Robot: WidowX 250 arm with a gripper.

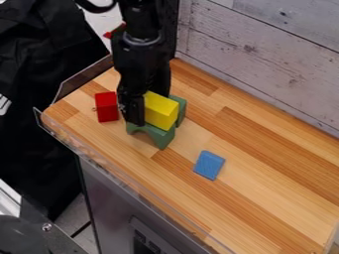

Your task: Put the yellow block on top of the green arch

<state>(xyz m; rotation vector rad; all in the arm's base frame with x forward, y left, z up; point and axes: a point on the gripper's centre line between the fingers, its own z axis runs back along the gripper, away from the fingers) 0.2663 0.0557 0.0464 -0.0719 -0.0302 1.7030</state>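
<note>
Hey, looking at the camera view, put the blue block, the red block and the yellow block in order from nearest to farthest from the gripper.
1. Yellow block: right up against the gripper.
2. Red block: just to its left in the view.
3. Blue block: off toward the lower right.

Block colours, referenced to green arch (159,136)
Above arch: yellow block (161,110). Beside: red block (106,106). Apart: blue block (209,164). Counter (265,181): tan and orange-brown strips. Wall (265,64): whitish planks, dark knots.
</note>
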